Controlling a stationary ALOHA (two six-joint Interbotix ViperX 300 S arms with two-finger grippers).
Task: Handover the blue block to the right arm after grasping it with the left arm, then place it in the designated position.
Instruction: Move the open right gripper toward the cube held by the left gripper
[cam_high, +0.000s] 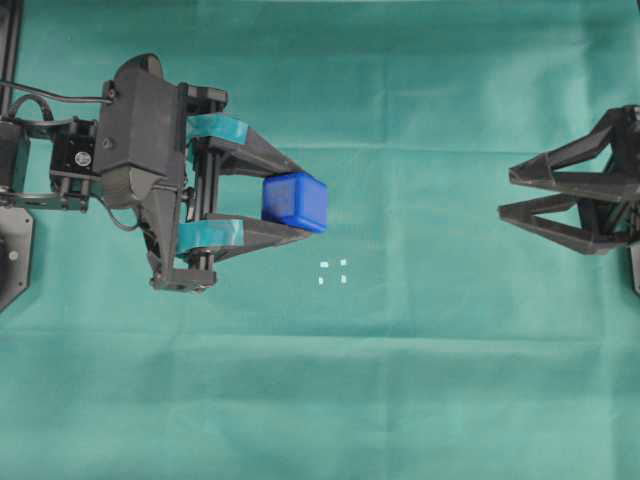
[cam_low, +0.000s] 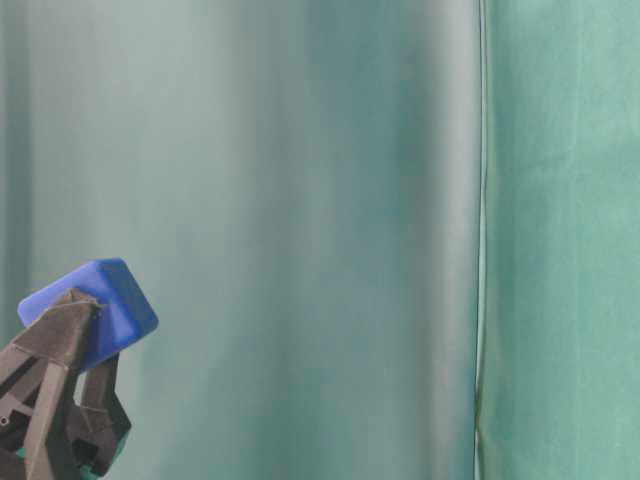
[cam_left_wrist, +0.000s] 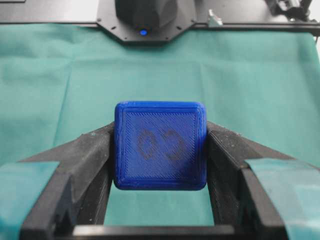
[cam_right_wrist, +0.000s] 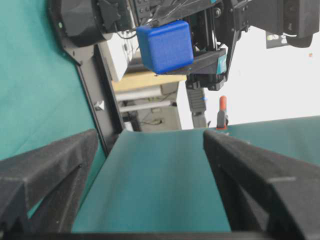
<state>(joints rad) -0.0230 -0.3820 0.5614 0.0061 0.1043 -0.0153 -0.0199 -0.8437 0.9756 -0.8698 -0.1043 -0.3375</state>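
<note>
The blue block (cam_high: 295, 201) sits clamped between the tips of the left gripper (cam_high: 296, 205), lifted above the green cloth (cam_high: 400, 380), its faintly embossed face turned toward the left wrist camera. The teal-banded fingers (cam_high: 240, 150) press its two opposite sides. Just beside it on the cloth lies the designated position (cam_high: 332, 272), four tiny white marks. Well apart at the far right, the right gripper (cam_high: 505, 193) hangs spread wide, holding nothing.

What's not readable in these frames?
- Right claw: its arm is cut off by the overhead view's right edge.
- Table-level view: left claw cropped at the corner; designated position out of frame.
- Blue block: embossed mark too faint to read in the left wrist view.
- Block's height above the cloth: no view settles it.
</note>
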